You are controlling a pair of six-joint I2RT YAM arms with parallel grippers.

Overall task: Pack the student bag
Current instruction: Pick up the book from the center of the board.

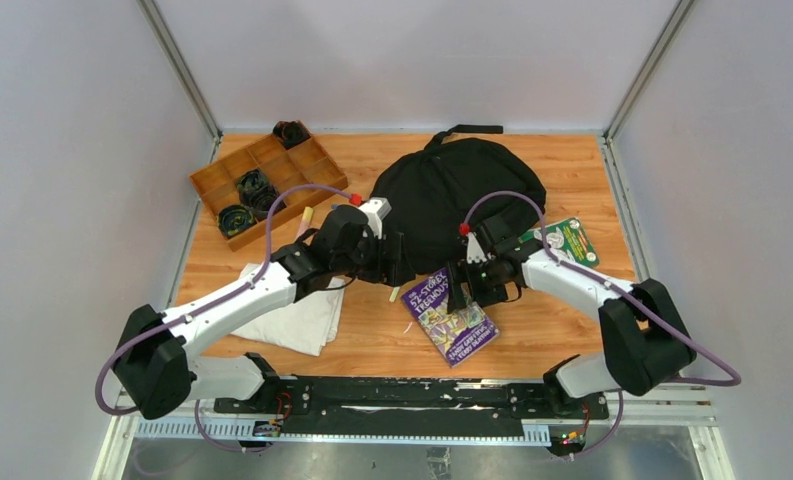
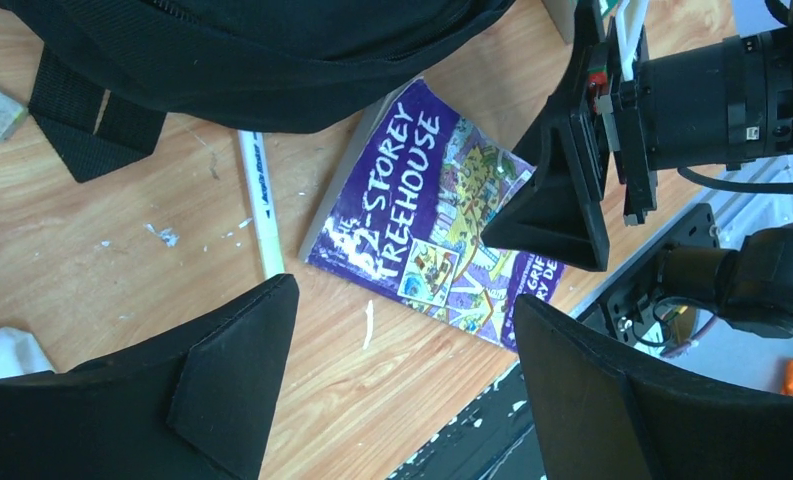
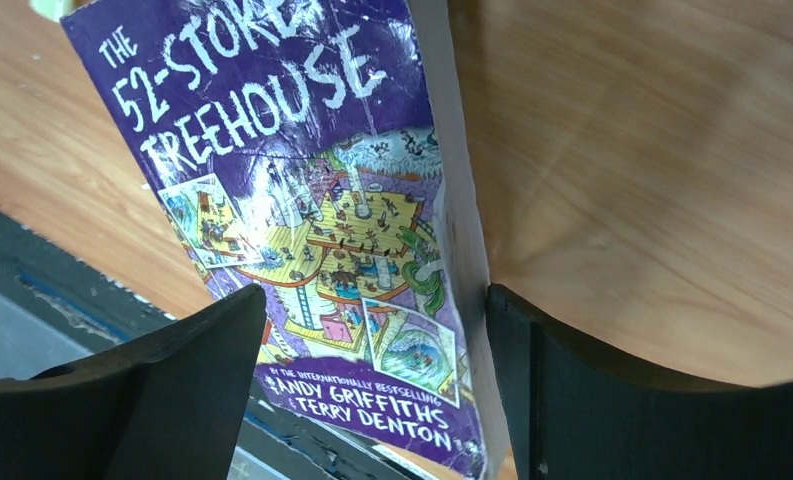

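Observation:
The student bag (image 1: 442,190) is a black backpack lying flat at the back middle of the table; its lower edge and a strap show in the left wrist view (image 2: 272,50). A purple paperback (image 1: 450,318) lies in front of it. My right gripper (image 1: 460,285) is open and straddles the book's long page edge (image 3: 292,150): one finger is over the cover, the other beside the pages (image 3: 374,295). My left gripper (image 1: 397,262) is open and empty just left of the book, above bare wood (image 2: 404,300). The book also shows in the left wrist view (image 2: 412,190).
A white pen (image 2: 260,200) lies between the bag's strap and the book. A green book (image 1: 570,240) lies right of the bag. A wooden compartment tray (image 1: 302,165) with coiled black items stands at the back left. A folded white cloth (image 1: 292,315) lies at the front left.

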